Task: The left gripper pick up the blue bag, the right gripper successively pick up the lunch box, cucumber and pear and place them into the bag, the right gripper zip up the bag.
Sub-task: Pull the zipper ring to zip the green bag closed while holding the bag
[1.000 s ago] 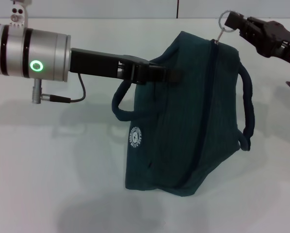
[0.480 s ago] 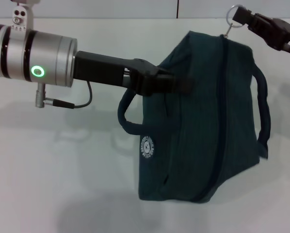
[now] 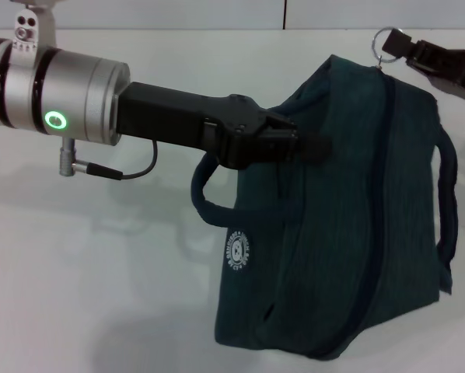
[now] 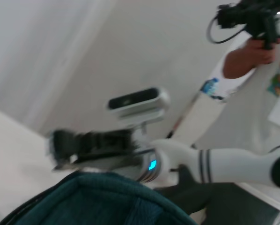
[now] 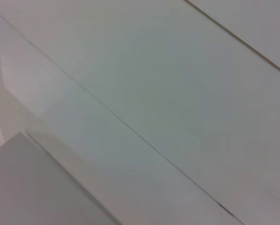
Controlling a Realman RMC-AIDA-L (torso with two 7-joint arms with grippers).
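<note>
The blue bag (image 3: 349,233) hangs tilted above the white table, its zip closed along the top. My left gripper (image 3: 314,145) reaches in from the left and is shut on the bag's upper edge beside one loop handle (image 3: 205,198). My right gripper (image 3: 410,50) is at the top right, shut on the ring zip pull (image 3: 386,36) at the bag's far corner. The left wrist view shows the bag's top (image 4: 98,201) and the right arm (image 4: 233,164) beyond it. The lunch box, cucumber and pear are out of view.
The white table (image 3: 85,295) lies below the bag. A person (image 4: 252,51) holding a camera stands behind the right arm in the left wrist view. The right wrist view shows only pale panels.
Both grippers and the bag have shifted to the right in the head view. The bag now looms larger and hangs more tilted. Both holds are unchanged.
</note>
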